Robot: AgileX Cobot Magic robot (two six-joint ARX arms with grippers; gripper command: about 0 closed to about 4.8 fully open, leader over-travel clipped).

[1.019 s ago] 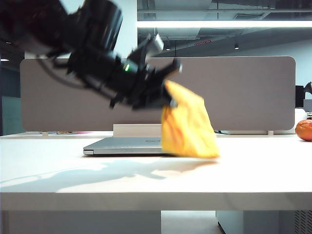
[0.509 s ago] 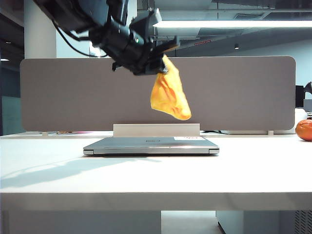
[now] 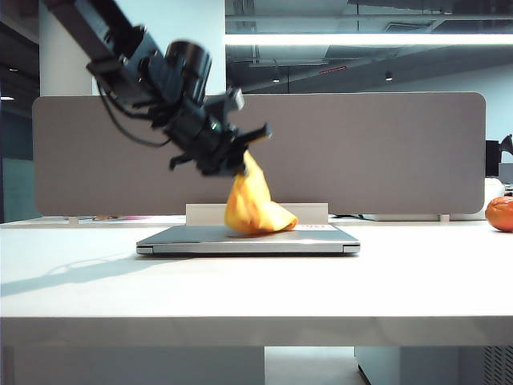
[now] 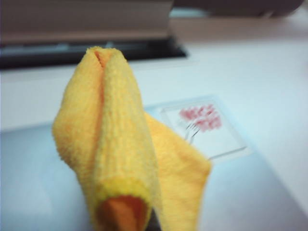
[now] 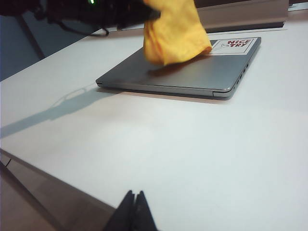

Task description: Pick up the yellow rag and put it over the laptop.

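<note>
The yellow rag (image 3: 252, 207) hangs bunched from my left gripper (image 3: 242, 160), which is shut on its top corner above the laptop (image 3: 321, 238). The rag's lower end rests on the closed silver lid near the middle. In the left wrist view the rag (image 4: 115, 159) fills the foreground over the lid (image 4: 33, 183) and hides the jaws. The right wrist view shows the rag (image 5: 175, 33) on the laptop (image 5: 192, 77). My right gripper (image 5: 133, 197) is shut and empty, at the table's near edge, far from the laptop.
A white sticker (image 5: 233, 45) sits on the laptop's lid corner. An orange fruit (image 3: 500, 213) lies at the far right of the white table (image 3: 256, 289). A grey partition (image 3: 385, 152) stands behind the laptop.
My left arm has swung back and come down with the rag. The rag hung in the air above the laptop half a second ago; now its lower end lies on the lid.
</note>
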